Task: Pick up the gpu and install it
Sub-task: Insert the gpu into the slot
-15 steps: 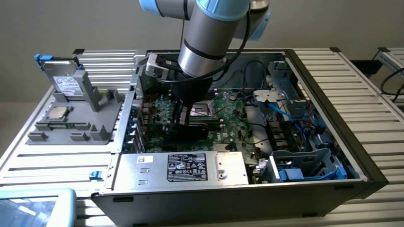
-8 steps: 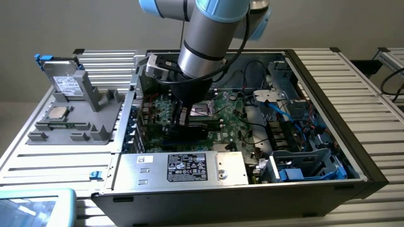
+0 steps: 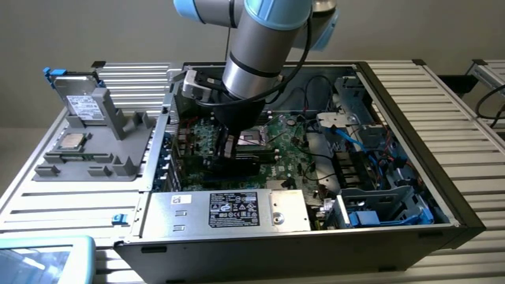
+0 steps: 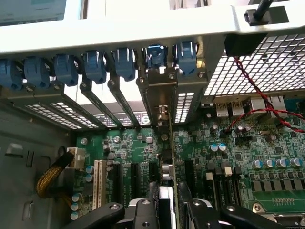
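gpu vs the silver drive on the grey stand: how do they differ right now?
Place: the gpu is inside the case, over the motherboard; the drive sits outside on the grey stand.
Hold: the gripper has its jaws either side of the gpu; nothing grips the drive.
Look: the gpu is a thin card seen edge-on, the drive a silver box with a white label.
Neither lies flat.

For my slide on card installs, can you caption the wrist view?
Gripper holds the gpu edge-on over the green motherboard, its bracket against the rear slot openings.
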Robot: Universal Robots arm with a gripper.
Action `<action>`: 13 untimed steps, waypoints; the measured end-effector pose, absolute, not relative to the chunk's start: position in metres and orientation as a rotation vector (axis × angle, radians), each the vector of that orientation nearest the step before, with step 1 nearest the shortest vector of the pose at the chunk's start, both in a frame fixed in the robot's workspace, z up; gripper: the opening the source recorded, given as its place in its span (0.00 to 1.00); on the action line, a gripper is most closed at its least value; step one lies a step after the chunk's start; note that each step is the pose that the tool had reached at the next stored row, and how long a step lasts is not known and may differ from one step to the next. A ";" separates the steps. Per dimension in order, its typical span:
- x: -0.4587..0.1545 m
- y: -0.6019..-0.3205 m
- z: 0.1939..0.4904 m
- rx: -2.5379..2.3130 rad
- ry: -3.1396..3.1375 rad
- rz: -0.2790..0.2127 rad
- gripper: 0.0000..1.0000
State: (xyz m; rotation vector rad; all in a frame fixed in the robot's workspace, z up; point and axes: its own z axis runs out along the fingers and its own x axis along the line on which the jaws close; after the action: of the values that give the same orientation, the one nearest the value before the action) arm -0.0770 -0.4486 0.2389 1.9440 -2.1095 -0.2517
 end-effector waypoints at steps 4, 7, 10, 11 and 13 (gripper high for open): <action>-0.077 -0.449 0.239 1.944 -2.109 -0.251 0.28; -0.077 -0.449 0.239 1.944 -2.109 -0.252 0.28; -0.077 -0.449 0.239 1.944 -2.109 -0.252 0.28; -0.077 -0.449 0.239 1.944 -2.109 -0.252 0.28; -0.077 -0.449 0.239 1.944 -2.109 -0.252 0.28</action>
State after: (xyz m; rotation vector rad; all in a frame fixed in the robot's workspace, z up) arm -0.0770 -0.4486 0.2389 1.9438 -2.1095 -0.2516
